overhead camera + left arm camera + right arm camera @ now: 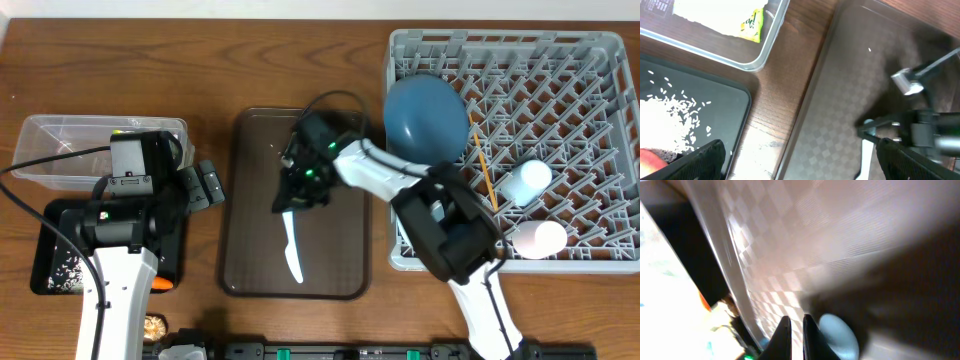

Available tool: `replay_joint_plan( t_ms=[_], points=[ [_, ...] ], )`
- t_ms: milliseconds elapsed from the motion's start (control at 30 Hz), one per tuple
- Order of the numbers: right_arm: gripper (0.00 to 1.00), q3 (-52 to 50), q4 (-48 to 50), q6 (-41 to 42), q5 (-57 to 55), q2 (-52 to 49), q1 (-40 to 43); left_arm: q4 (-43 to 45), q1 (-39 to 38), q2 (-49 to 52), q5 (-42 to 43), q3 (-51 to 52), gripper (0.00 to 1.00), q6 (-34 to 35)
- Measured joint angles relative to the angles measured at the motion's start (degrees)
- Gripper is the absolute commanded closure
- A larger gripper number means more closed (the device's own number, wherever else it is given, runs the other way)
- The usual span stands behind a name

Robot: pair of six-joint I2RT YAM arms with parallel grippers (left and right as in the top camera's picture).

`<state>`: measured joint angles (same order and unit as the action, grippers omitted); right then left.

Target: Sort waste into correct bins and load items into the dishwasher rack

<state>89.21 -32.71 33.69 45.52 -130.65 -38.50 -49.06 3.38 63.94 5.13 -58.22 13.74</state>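
Observation:
A white knife [292,248] lies on the brown serving tray [250,150]. My right gripper [298,198] is down on the tray at the knife's upper end. In the right wrist view its fingers [796,325] are shut with nothing between them, and the knife's handle [838,336] lies just beside one finger. My left gripper [207,185] hangs wide open between the bins and the serving tray, with its fingers [802,162] empty. The grey dishwasher rack [600,60] holds the blue plate [425,115], a chopstick [483,168] and two pale cups [527,180].
The clear tub [50,135] holds a white napkin [710,15] and a yellow-green wrapper [753,22]. The black tray [725,95] holds rice grains [665,115] and an orange piece [160,284]. A small brown lump [153,325] lies near the front edge.

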Motion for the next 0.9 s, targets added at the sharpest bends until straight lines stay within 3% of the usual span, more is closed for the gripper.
replay_joint_plan(
  t_ms=[167,300,467,633,767,900],
  points=[
    [0.75,-0.61,-8.61,-11.67,-8.22,8.87,0.5,0.0,0.0,0.02,0.0,0.0,0.02,0.0],
    [0.63,-0.55,-10.01,-15.13,-15.34,19.69,-0.59,0.0,0.02,0.02,0.0,0.0,0.02,0.0],
    [0.64,0.33,-13.79,-11.43,-24.52,24.61,-4.02,0.02,0.0,0.02,0.0,0.0,0.02,0.0],
    [0.64,0.26,-16.72,-5.53,-34.29,20.41,-10.78,0.02,0.0,0.02,0.0,0.0,0.02,0.0],
    [0.52,0.15,-17.27,-0.92,-40.15,15.67,-15.23,0.02,0.02,0.02,0.0,0.0,0.02,0.0],
    [0.56,-0.04,-17.38,1.88,-42.42,12.61,-16.04,0.02,0.0,0.02,0.0,0.0,0.02,0.0]
  ],
)
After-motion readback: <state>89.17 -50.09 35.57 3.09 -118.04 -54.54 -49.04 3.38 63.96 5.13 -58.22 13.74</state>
